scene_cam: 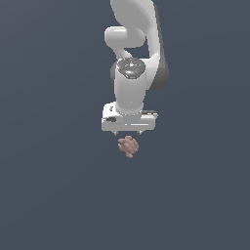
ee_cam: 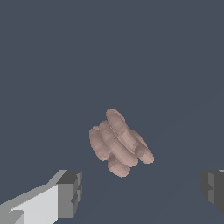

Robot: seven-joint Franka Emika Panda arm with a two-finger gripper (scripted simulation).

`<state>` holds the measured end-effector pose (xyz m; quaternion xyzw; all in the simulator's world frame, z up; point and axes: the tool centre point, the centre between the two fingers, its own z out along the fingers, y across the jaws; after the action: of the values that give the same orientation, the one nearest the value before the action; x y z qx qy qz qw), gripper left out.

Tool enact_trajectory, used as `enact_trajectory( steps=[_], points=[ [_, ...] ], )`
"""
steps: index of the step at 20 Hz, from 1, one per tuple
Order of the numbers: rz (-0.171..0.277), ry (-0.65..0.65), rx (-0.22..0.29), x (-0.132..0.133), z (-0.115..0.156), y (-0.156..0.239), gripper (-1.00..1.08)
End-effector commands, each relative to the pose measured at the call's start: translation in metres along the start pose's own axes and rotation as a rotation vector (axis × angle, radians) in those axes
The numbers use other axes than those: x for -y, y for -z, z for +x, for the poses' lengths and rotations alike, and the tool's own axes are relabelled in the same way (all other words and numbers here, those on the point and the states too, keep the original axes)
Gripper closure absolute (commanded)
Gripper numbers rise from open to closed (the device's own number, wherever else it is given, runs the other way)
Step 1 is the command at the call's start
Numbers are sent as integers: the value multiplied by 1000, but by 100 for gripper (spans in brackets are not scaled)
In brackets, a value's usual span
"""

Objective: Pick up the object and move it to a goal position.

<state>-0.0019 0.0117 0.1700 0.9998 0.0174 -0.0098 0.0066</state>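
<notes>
Reaching down from the top of the exterior view, white Panda arm [scene_cam: 132, 53] hangs over plain dark grey worktop [scene_cam: 49, 195], wrist pointing at the surface. Jaws [ee_cam: 140, 192] released, spread wide, nothing between the grey pads [ee_cam: 70, 192]. Object [scene_cam: 128, 146], small pinkish-brown ridged lump, lies on the worktop just beside the fingertips, untouched.
</notes>
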Motion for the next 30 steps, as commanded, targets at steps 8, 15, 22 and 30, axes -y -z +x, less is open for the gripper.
enact_trajectory(
  steps=[8,15,22,30],
  points=[
    [3,-4,-14,-4,8,12,-92],
    [4,-5,-19,-5,11,16,-92],
    [4,34,-19,-4,10,12,-92],
    [2,162,-18,-3,8,2,-92]
  ],
)
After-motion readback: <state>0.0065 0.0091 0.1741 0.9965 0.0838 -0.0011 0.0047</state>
